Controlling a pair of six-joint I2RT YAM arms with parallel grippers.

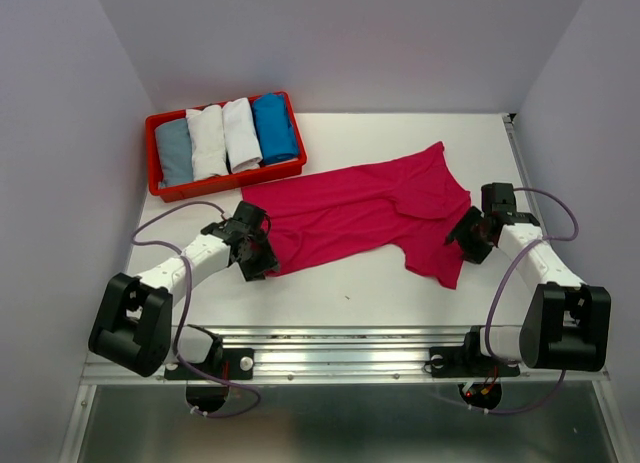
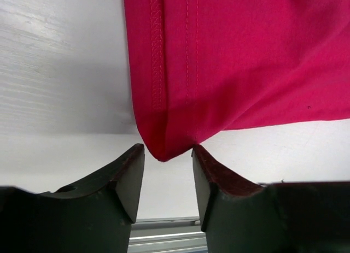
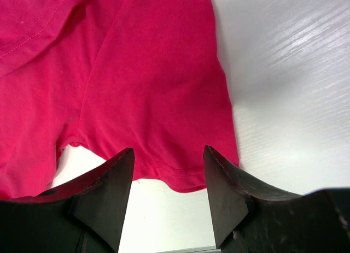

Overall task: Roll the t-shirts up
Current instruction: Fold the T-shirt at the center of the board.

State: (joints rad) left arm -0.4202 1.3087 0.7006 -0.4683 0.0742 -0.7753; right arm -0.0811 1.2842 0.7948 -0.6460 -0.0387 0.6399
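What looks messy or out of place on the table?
Only the pink t-shirt: it lies slanted across the table, wrinkled, with its right end bunched and folded over. The four rolled shirts sit tidily side by side in the red tray.

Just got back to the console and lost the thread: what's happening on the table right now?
Both arms are at the magenta t-shirt, which lies spread out and unrolled on the table. The left gripper is open at the shirt's near left corner, and the right gripper is open over a hem at its right end; neither has pinched the cloth. Four rolled t-shirts, grey-blue, two white and blue, sit side by side in the red tray.
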